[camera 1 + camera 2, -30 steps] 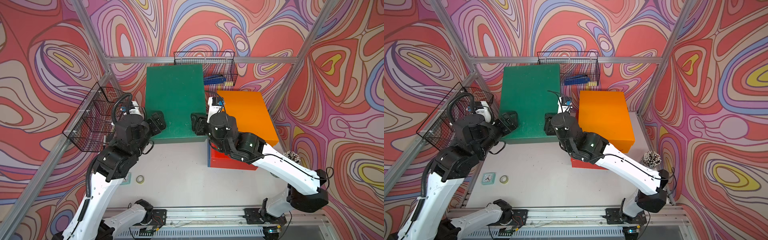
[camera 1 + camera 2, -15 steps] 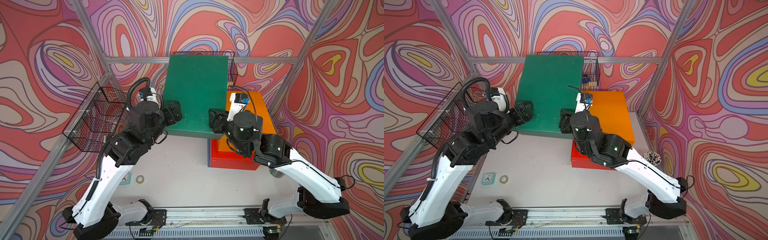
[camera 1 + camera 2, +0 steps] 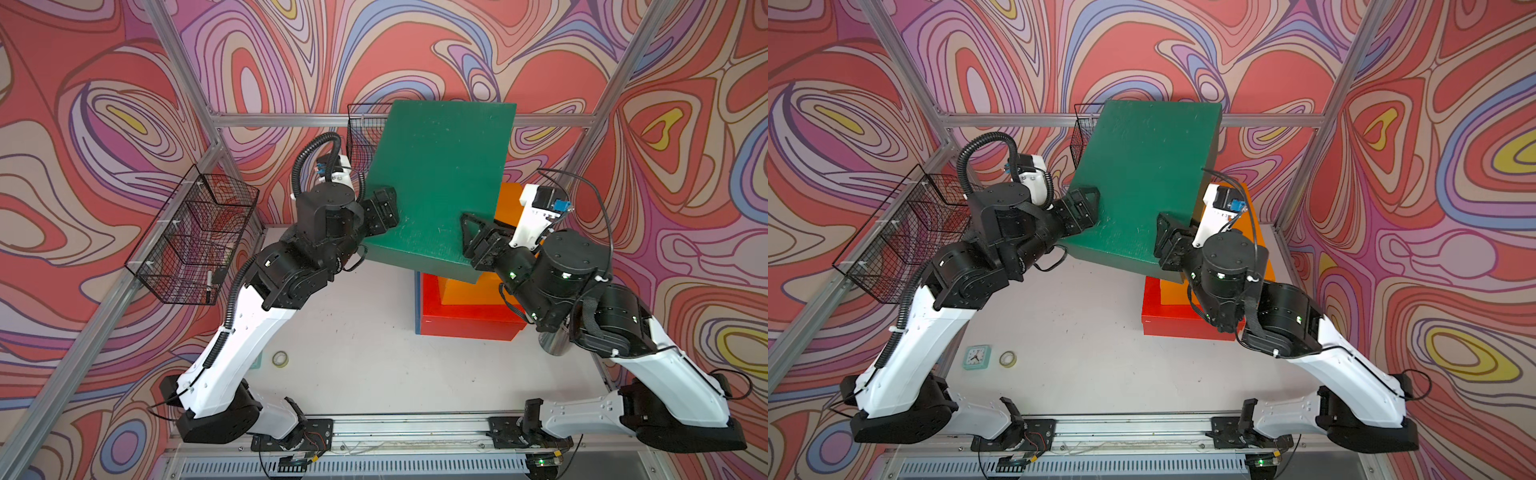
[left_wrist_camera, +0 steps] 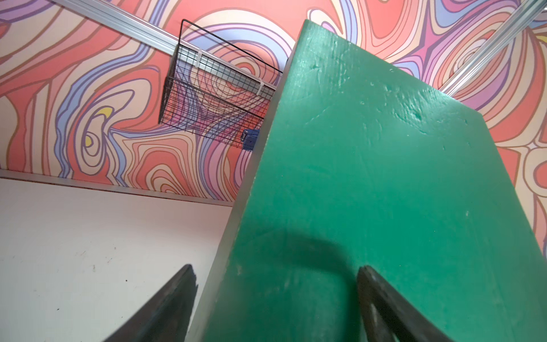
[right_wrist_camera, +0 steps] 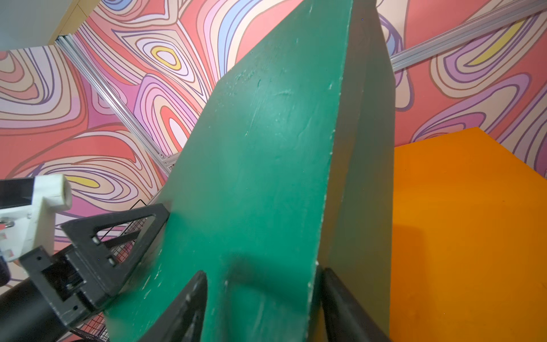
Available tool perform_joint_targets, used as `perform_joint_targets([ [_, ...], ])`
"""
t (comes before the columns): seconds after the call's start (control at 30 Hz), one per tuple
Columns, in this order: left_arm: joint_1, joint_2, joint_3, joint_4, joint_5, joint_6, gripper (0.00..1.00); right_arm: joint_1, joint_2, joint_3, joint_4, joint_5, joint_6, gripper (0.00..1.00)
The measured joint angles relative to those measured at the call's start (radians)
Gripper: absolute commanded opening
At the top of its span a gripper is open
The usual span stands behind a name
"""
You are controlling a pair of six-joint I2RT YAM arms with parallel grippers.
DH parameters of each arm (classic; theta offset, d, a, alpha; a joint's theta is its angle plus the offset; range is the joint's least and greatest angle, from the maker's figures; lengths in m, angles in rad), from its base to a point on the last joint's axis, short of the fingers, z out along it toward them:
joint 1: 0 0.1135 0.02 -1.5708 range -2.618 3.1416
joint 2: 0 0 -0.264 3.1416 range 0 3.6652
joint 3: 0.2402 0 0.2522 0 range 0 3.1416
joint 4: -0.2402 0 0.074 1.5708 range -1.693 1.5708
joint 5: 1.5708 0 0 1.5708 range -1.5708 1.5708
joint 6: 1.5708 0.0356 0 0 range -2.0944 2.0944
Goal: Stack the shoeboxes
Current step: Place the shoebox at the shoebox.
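Shoebox [image 3: 440,183], dark green: frame centre, aloft, tilted, long axis running up-frame. Left jaws spread wide, clamping its near-left edge; right jaws narrower, clamping its near-right corner. Orange shoebox [image 3: 463,291] atop red shoebox [image 3: 465,322] lies lower right, nearer right jaws.

Green shoebox [image 3: 440,178]: dark green, paler scuffs, between black left fingers [image 4: 168,311].
Orange shoebox [image 5: 467,237]: plain orange, beside right fingers [image 5: 189,305].
Red shoebox [image 3: 465,320]: plain red.
Blue shoebox [image 3: 417,303]: blue.
Walls [image 3: 124,124]: red, pink, lilac, yellow swirls.
Basket [image 3: 195,245]: black mesh.
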Motion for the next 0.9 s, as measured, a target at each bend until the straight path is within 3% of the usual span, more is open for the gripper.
perform_joint_targets([
  [0.3,-0.076,0.183,0.172,0.007,0.018,0.000,0.85,0.017,-0.131,-0.044,-0.026,0.098,-0.004,0.63],
  [0.47,-0.105,0.237,0.189,-0.002,0.027,-0.001,0.85,-0.008,-0.170,-0.065,-0.039,0.117,0.002,0.63],
  [0.9,-0.107,0.241,0.178,0.005,0.002,0.008,0.85,-0.342,-0.175,-0.091,-0.114,-0.238,0.046,0.65],
])
